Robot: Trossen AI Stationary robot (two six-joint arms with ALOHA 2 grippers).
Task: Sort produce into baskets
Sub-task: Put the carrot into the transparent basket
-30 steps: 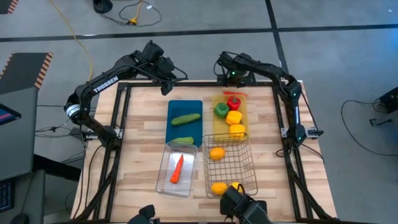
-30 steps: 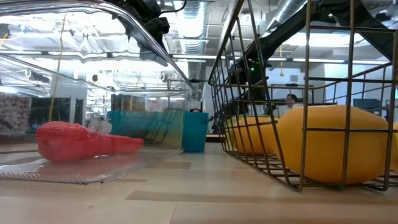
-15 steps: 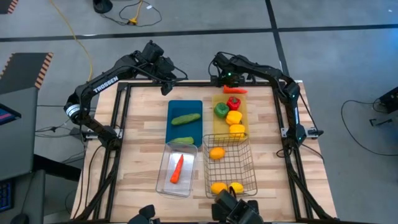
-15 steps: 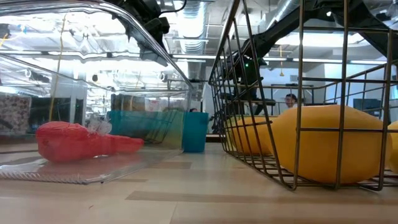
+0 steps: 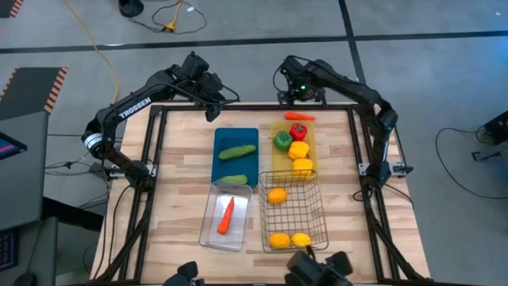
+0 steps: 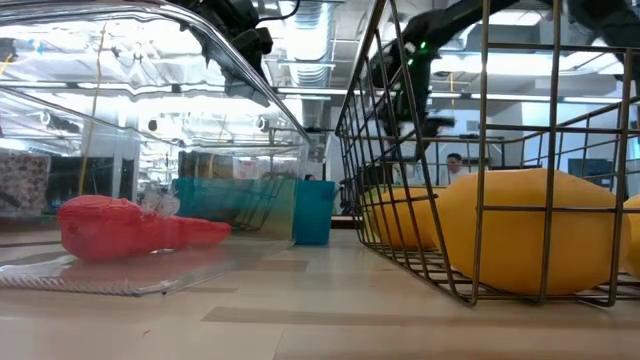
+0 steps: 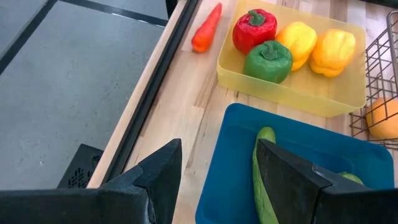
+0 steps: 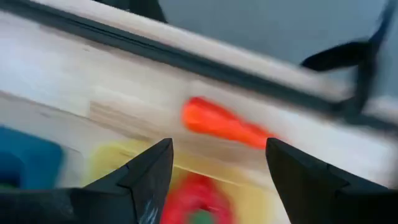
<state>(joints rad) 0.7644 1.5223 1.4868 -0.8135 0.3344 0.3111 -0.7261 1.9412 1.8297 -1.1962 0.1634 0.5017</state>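
One loose carrot (image 5: pixel 298 116) at table (image 5: pixel 182 171) edge, under released right end effector (image 5: pixel 301 98); could roll off if nudged.

high: straight down | low: table-level | wrists — share yellow tray (image 7: pixel 292 93)

The right gripper (image 5: pixel 299 98) is pulling back past the table's (image 5: pixel 182 183) far edge, leaving a carrot (image 5: pixel 298 116) lying there beside the yellow tray (image 5: pixel 311 133), its fingers parted and empty.
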